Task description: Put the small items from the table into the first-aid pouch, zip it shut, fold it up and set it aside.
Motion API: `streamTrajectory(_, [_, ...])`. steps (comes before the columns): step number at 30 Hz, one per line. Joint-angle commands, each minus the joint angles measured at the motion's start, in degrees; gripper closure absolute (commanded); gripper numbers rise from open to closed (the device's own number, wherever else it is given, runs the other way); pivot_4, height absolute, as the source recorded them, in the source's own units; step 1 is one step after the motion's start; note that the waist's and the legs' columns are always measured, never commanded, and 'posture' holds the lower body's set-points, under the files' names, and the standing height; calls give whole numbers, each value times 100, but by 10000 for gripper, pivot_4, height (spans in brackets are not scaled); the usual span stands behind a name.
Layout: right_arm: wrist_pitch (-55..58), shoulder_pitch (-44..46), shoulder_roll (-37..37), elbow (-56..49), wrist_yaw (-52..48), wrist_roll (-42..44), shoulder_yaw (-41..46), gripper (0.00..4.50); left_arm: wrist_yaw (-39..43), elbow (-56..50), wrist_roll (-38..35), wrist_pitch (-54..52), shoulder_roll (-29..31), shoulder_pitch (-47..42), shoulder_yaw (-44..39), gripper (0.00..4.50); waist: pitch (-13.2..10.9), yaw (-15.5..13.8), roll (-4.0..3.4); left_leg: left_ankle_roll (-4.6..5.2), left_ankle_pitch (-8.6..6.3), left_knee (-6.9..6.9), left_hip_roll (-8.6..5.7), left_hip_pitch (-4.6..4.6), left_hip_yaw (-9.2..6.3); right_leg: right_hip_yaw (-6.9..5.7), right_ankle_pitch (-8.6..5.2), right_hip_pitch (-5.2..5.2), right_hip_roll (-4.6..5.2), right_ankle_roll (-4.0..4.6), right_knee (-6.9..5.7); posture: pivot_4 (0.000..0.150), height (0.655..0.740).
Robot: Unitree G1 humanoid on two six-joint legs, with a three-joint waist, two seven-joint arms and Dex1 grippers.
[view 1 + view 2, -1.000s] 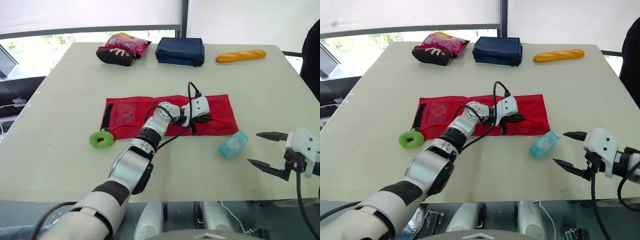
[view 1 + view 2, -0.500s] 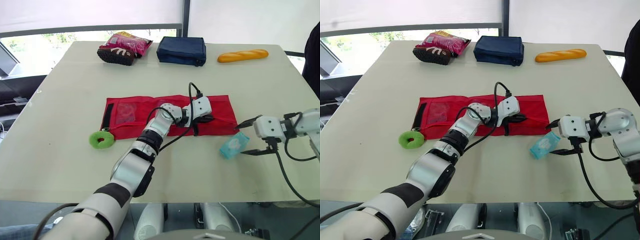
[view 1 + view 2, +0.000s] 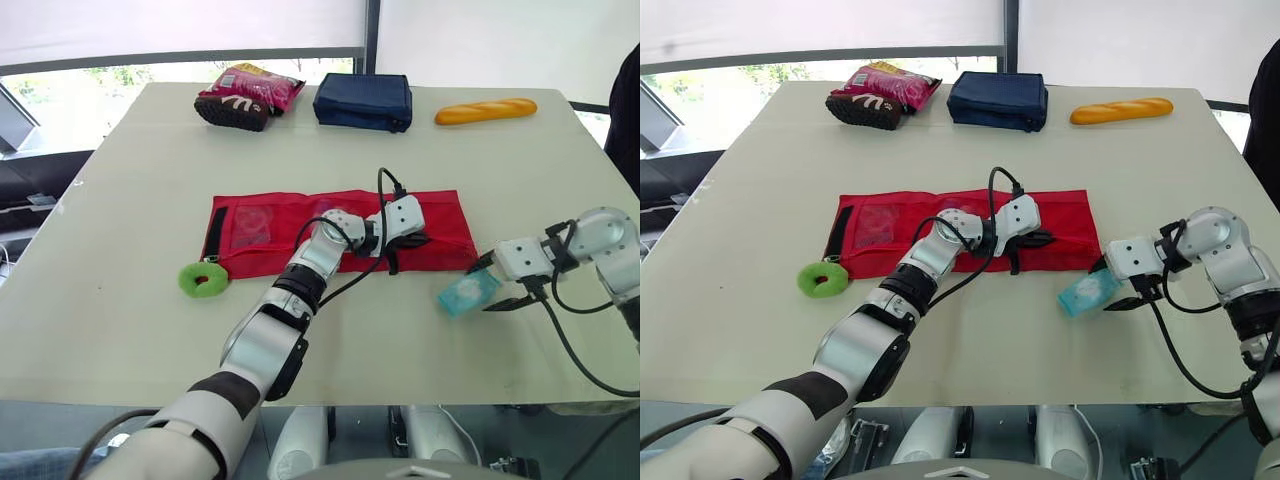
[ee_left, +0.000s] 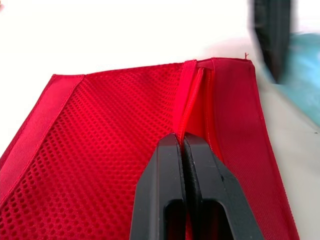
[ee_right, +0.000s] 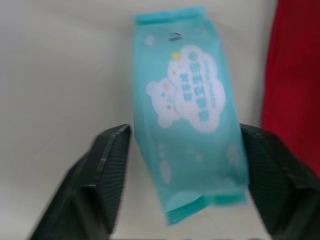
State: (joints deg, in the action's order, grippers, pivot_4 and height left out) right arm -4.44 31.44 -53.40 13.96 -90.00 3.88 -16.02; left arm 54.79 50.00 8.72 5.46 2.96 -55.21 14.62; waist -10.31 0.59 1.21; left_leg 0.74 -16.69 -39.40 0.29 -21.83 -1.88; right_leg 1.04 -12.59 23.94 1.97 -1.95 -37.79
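Here, your head views give the layout: the red first-aid pouch (image 3: 445,215) lies unfolded flat in the middle of the table (image 3: 130,200), with the left gripper (image 3: 408,240) resting on its right half. The left wrist view adds what they cannot. The two black fingers are pressed together on the pouch's fabric, right where the mesh panel (image 4: 115,145) meets the zipper (image 4: 194,95). That view also catches a blurred black finger of the other arm, past the pouch's end.

The right gripper (image 3: 495,284) sits low at the pouch's right end, at the teal wipes pack (image 5: 190,150). The head views show the pack on the table just off the pouch's near right corner. The right wrist view shows more: the fingers (image 5: 107,155) stand apart, one on each long side of the pack. You cannot tell whether they touch it.

A green ring (image 3: 203,280) lies just off the pouch's left near corner.

The table is pale and matte. Along its far edge lie a snack bag (image 3: 248,95), a navy bag (image 3: 362,102) and a bread roll (image 3: 483,111). Behind them, bright windows have white blinds drawn.
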Motion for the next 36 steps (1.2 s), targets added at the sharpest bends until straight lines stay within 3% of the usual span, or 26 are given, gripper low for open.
streamTrajectory(1, [847, -413, -379, -968, 252, 406, 629, 29331, 9, -269, -138, 27, -60, 6, 12, 45000, 0, 0, 0, 0, 0, 0, 0, -1, -1, 0, 0, 0, 0, 0, 0, 1500, 7400])
streamTrajectory(3, [1480, -829, -539, -1575, 545, 563, 937, 34204, 18, -253, -148, 30, -79, 1, 10, 45000, 0, -11, -1, 0, 0, -2, -1, -1, -3, 0, 0, 0, 1, -1, -4, 1500, 7400])
streamTrajectory(8, [3254, -1637, -497, -2986, 1485, 1090, 1613, 34204, 22, -249, -209, 9, -123, -43, -18, 45000, 0, 2, -2, 0, 0, -2, 1, 3, -7, 2, 0, -1, -1, -1, -8, 1500, 7400])
streamTrajectory(12, [4626, -1764, -71, -3731, 2687, 1198, 1840, 34204, 34, -285, -296, -49, -158, -75, -43, 45000, 0, 8, -2, 0, 0, -5, 0, 2, -9, 2, 0, -1, -2, -2, -9, 1500, 7400])
streamTrajectory(16, [5645, -1503, 358, -3983, 3621, 1169, 1778, 34204, 69, -391, -370, -129, -201, -62, -27, 45000, 0, 1, -1, -1, 1, -12, 0, 0, -8, 2, 0, -1, -3, -2, -10, 1500, 7400])
streamTrajectory(25, [6806, -1171, 835, -4029, 4858, 1003, 1359, 34204, 165, -776, -500, -348, -336, 44, 24, 45000, 0, -4, -2, 0, 0, -5, -1, -10, -8, -6, -1, 2, -2, -1, -2, 1500, 7400])
streamTrajectory(36, [7999, -744, 2722, -4230, 6511, 1089, 2124, 34204, 292, -1078, -542, -454, -523, 215, 254, 45000, 3, -8, -6, 0, 0, -5, -2, -9, -9, -9, -1, 2, -2, -1, -7, 1500, 7400])
